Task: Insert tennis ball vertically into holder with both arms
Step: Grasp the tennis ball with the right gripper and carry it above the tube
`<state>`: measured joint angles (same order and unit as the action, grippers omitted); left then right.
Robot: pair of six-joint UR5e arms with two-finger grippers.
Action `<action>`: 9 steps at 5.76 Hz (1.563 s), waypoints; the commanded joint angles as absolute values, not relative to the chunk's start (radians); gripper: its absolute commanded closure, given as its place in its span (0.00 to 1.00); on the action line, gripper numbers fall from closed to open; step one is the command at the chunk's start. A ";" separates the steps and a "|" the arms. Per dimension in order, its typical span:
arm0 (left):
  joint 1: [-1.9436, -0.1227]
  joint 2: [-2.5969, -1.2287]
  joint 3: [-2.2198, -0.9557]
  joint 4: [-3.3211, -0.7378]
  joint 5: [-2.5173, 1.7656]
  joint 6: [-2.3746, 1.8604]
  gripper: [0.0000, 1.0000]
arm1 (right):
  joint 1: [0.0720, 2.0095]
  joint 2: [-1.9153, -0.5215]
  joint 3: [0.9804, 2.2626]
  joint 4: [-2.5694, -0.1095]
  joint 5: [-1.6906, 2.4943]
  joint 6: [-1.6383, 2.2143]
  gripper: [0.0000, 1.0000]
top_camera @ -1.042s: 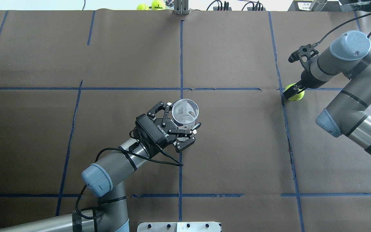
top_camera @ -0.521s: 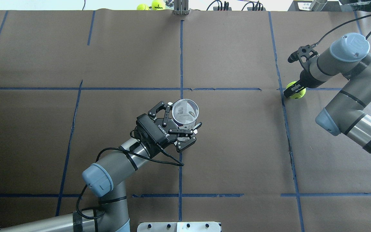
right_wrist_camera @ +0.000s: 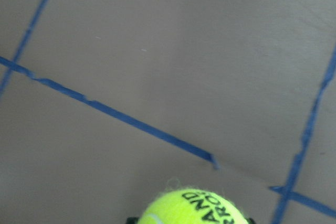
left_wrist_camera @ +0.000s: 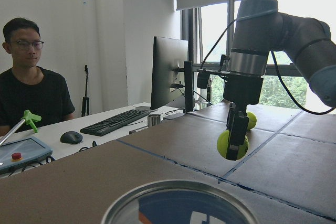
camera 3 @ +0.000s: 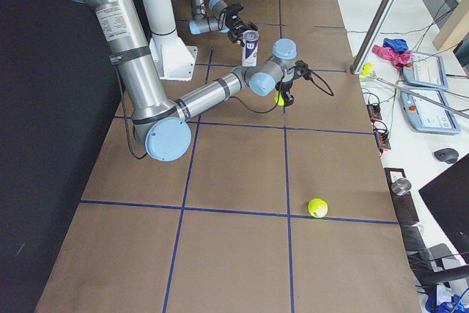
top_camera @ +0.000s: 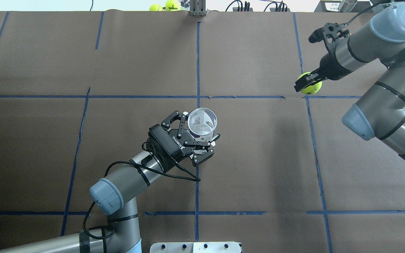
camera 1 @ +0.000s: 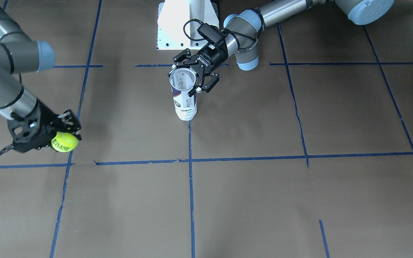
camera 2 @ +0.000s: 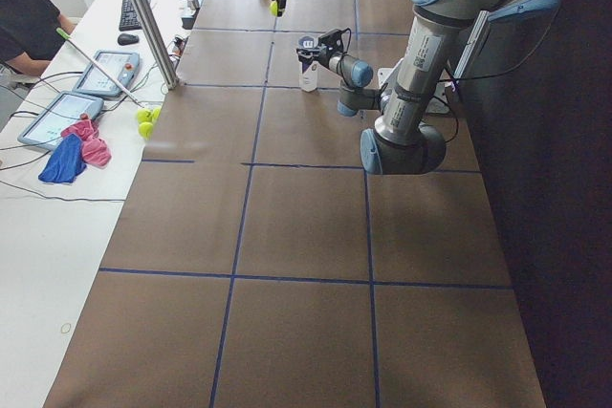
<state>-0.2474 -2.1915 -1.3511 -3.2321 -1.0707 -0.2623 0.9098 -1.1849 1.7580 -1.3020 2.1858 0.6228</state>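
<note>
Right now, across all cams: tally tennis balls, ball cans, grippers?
Tennis balls: 5 (the tennis ball in the right gripper, a loose ball on the paper, three balls by the pole past the paper's edge)
Ball cans: 1 (the holder, in the left gripper)
Grippers: 2
Total: 8

the counter [camera 1: 256, 200] is covered in matt brown paper, slightly creased, marked with strips of blue tape [camera 1: 249, 157] whose edges are ragged in places. the tennis ball [camera 1: 64, 142] is fuzzy matt felt with dark printed lettering. the holder [camera 1: 185, 102] is clear glossy plastic with a smooth printed label and a shiny silver metal rim [left_wrist_camera: 178, 184]. the left arm [top_camera: 132, 170] and the right arm [top_camera: 385, 102] have grey metal tubes with a soft sheen and smooth light-blue caps. the left gripper [top_camera: 202, 127] and the right gripper [camera 1: 66, 139] are matt black. the pedestal base [camera 1: 177, 25] is smooth and white.
</note>
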 commanded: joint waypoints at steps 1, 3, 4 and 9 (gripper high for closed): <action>-0.247 -2.191 -1.350 -3.232 -1.071 -0.262 0.03 | 0.766 -1.012 1.894 -1.419 2.162 0.991 1.00; -0.247 -2.191 -1.350 -3.234 -1.071 -0.262 0.03 | 0.628 -0.912 1.910 -1.420 2.024 1.147 1.00; -0.245 -2.192 -1.350 -3.234 -1.071 -0.264 0.03 | 0.589 -0.893 1.908 -1.420 1.976 1.167 1.00; -0.247 -2.180 -1.351 -3.240 -1.071 -0.264 0.03 | 0.581 -0.879 1.902 -1.420 1.973 1.169 0.01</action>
<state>-0.2469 -2.1828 -1.3510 -3.2382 -1.0707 -0.2638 0.5824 -0.8790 1.9022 -1.4205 1.9732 1.1688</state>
